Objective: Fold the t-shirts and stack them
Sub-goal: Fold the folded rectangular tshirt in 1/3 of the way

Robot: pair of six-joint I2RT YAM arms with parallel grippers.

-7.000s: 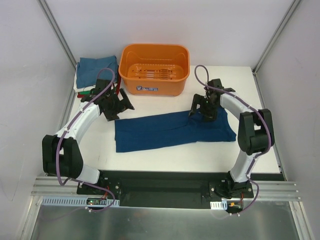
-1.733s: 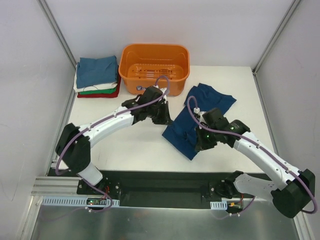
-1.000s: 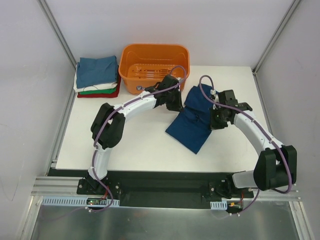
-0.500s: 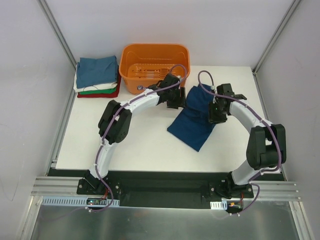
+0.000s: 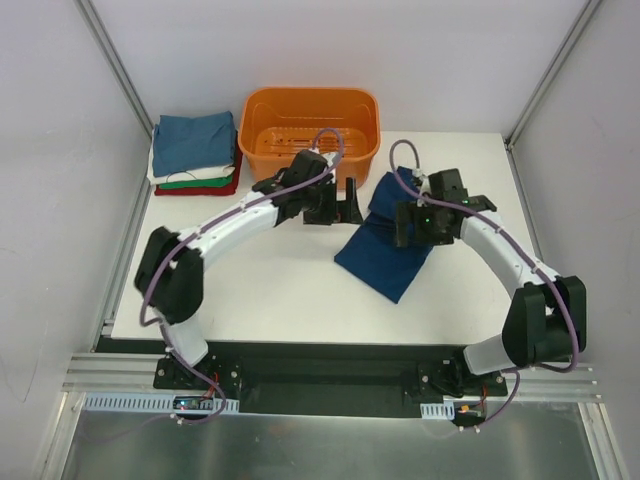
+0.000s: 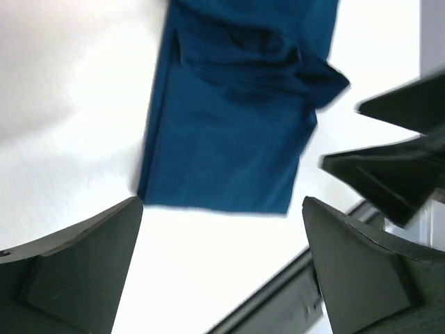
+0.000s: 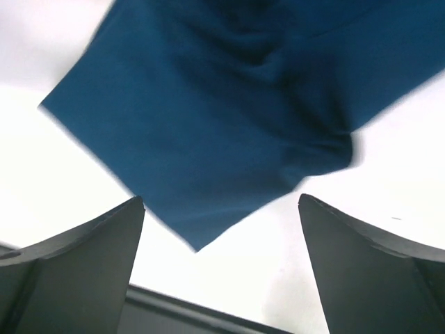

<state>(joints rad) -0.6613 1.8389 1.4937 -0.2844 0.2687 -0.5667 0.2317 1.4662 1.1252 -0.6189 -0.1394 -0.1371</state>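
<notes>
navy t-shirt point(image 5: 388, 250) lies on the white desk point(image 5: 270, 285) as a folded, longish bundle set on a slant. its far end sits near the right front corner of the orange basket point(image 5: 310, 93), and its near corner points toward the arms' side of the desk. the left wrist view shows the near part of the cloth point(image 6: 229, 132) flat and smooth, with bunched creases at the far end. in the right wrist view the same shirt point(image 7: 222, 125) fills the upper part of the picture, with one corner reaching down between the fingers.

right pincer point(image 5: 408, 228) is over the far half of the shirt, released. its two dark fingers point(image 7: 76, 264) stand wide apart with nothing between them. whether they touch the cloth cannot be told.

left pincer point(image 5: 345, 207) is just beside the shirt's left edge, in front of the basket. it is also released, its fingers point(image 6: 76, 271) spread wide and holding nothing, over bare desk and the shirt's near edge.

well apart from all this, at the far left corner of the desk and beside the basket, stands a stack of folded t-shirts point(image 5: 193, 157). the teal-blue one point(image 5: 195, 138) is on top, with white point(image 5: 162, 176), green point(image 5: 185, 183) and red point(image 5: 205, 190) edges showing beneath it.
</notes>
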